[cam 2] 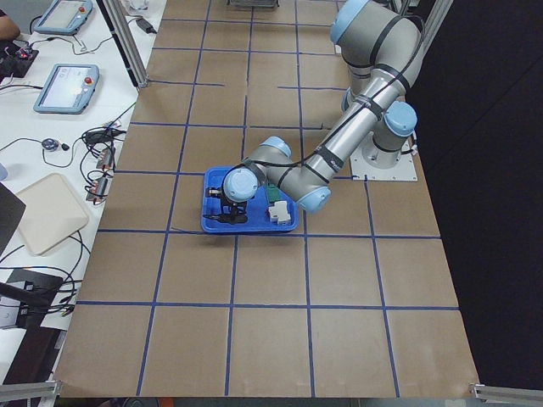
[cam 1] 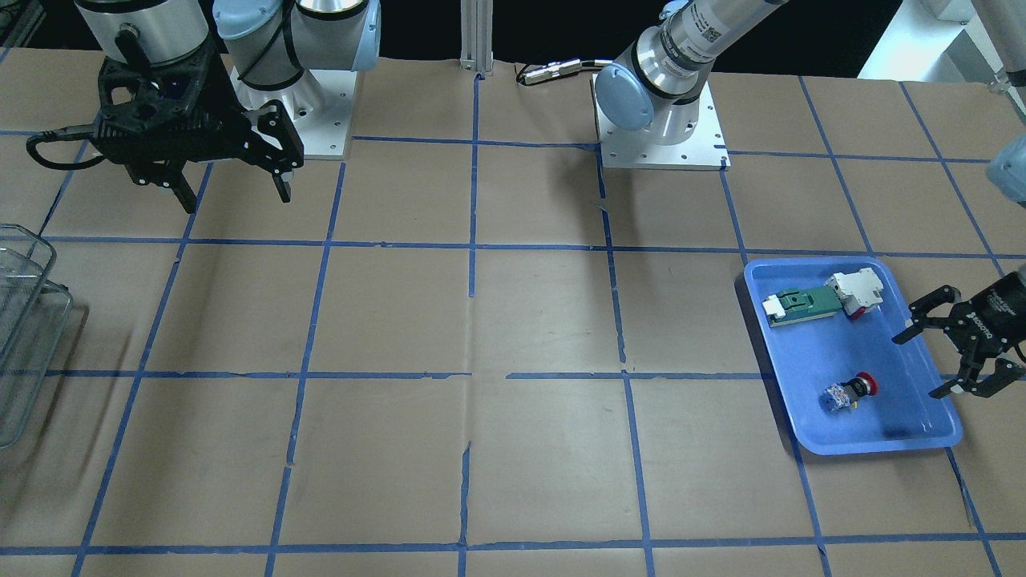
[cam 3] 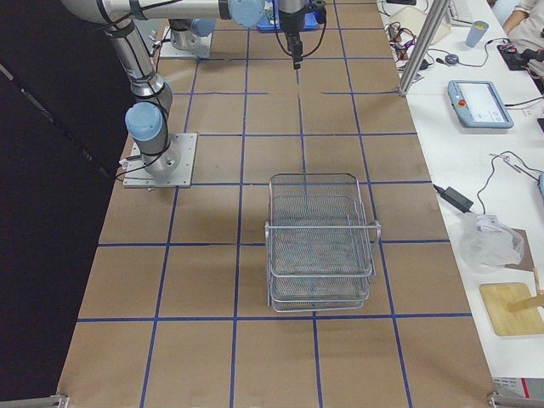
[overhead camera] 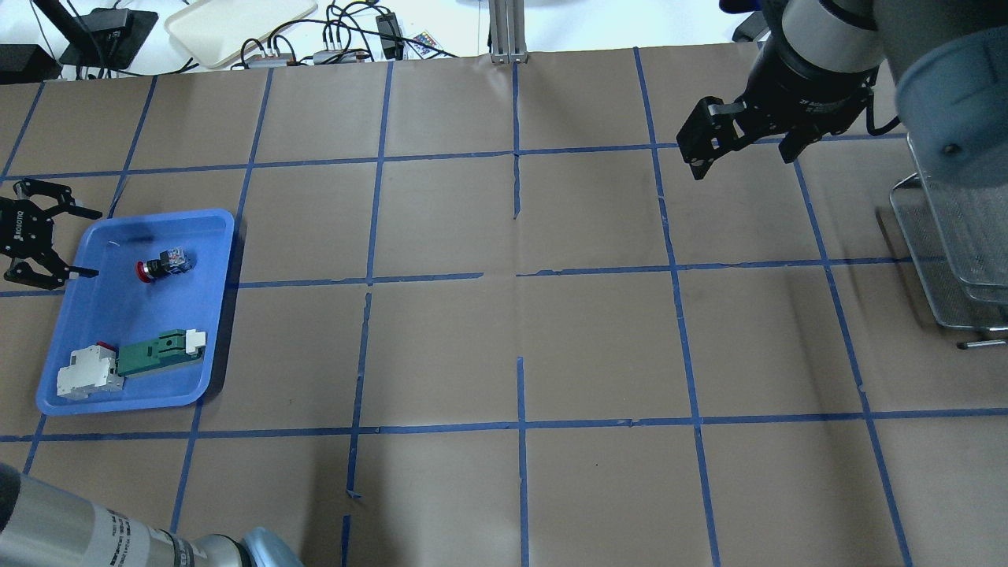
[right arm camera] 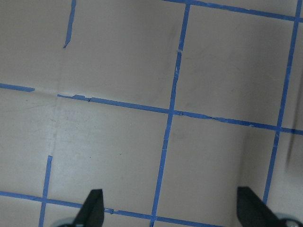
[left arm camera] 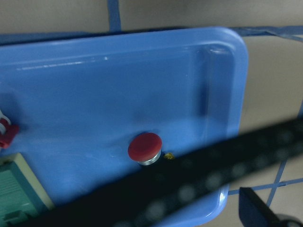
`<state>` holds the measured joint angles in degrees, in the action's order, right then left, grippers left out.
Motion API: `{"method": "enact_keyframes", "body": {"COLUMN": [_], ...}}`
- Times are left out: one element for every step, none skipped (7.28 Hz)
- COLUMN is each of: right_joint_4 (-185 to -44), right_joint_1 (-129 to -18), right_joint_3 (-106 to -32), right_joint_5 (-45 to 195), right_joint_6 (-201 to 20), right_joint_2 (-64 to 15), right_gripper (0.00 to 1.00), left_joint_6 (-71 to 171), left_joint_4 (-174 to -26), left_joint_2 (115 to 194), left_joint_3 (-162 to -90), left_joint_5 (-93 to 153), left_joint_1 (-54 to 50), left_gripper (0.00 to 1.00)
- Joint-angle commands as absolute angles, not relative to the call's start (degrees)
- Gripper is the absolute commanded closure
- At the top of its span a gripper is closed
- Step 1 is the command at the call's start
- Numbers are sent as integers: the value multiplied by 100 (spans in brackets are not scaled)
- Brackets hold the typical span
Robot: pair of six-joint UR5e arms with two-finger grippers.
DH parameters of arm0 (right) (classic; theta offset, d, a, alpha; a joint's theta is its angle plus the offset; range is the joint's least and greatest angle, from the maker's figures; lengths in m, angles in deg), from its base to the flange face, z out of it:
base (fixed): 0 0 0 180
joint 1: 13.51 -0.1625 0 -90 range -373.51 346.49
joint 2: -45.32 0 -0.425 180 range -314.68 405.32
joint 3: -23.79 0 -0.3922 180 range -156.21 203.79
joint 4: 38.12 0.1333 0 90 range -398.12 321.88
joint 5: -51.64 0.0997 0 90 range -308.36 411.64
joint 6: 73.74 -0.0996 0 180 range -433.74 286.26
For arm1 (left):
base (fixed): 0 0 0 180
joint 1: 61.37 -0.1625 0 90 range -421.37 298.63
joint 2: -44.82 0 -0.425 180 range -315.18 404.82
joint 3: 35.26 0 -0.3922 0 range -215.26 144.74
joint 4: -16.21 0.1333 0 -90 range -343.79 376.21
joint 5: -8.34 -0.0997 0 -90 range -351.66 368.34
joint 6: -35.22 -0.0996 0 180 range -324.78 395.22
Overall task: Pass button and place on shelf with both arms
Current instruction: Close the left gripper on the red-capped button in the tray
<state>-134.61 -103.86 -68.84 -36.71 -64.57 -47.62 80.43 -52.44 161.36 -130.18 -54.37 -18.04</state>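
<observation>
The button [overhead camera: 164, 264] lies on its side in the blue tray [overhead camera: 213, 228], red cap toward the tray's outer side; it also shows in the front view [cam 1: 850, 393] and the left wrist view [left arm camera: 145, 147]. My left gripper [overhead camera: 83, 242] is open, held at the tray's outer edge beside the button, apart from it; it shows in the front view [cam 1: 922, 365] too. My right gripper [overhead camera: 744, 161] is open and empty above bare table. The wire-mesh shelf [overhead camera: 945, 244] stands at the table's right end, seen whole in the exterior right view [cam 3: 321, 242].
A green-and-white flat part [overhead camera: 157, 353] and a white block with a red bit [overhead camera: 88, 373] lie in the tray's near end. Blue tape lines grid the brown table. Cables and a beige tray [overhead camera: 236, 24] lie beyond the far edge.
</observation>
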Motion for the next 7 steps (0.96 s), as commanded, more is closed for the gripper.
{"method": "enact_keyframes", "body": {"right_joint_4": [-13454, -13454, -13445, -13437, -13445, -13437, -13428], "right_joint_1": [-10378, -10386, -10387, -10387, -10387, -10387, -10395], "right_joint_3": [-6876, -6876, -6884, -6884, -6884, -6884, -6884], "right_joint_5": [-3678, -3678, -3686, -3704, -3678, -3686, -3678], "right_joint_6": [-6451, -6451, -6460, -6460, -6451, -6451, -6443], "right_joint_2": [-4758, -4767, -4767, -4785, -4794, -4794, -4802], "right_gripper": [0, 0, 0, 0, 0, 0, 0], "left_joint_6": [8339, 8339, 8339, 8339, 8348, 8400, 8470], "left_joint_4": [-5296, -5322, -5410, -5437, -5446, -5437, -5446], "left_joint_2": [16346, 16442, 16539, 16610, 16663, 16698, 16716], "left_joint_3": [-13123, -13132, -13132, -13132, -13123, -13123, -13132], "left_joint_5": [-5064, -5072, -5072, -5064, -5064, -5055, -5055], "left_joint_1": [-1813, -1874, -1918, -1927, -1953, -1953, -1953], "left_gripper": [0, 0, 0, 0, 0, 0, 0]}}
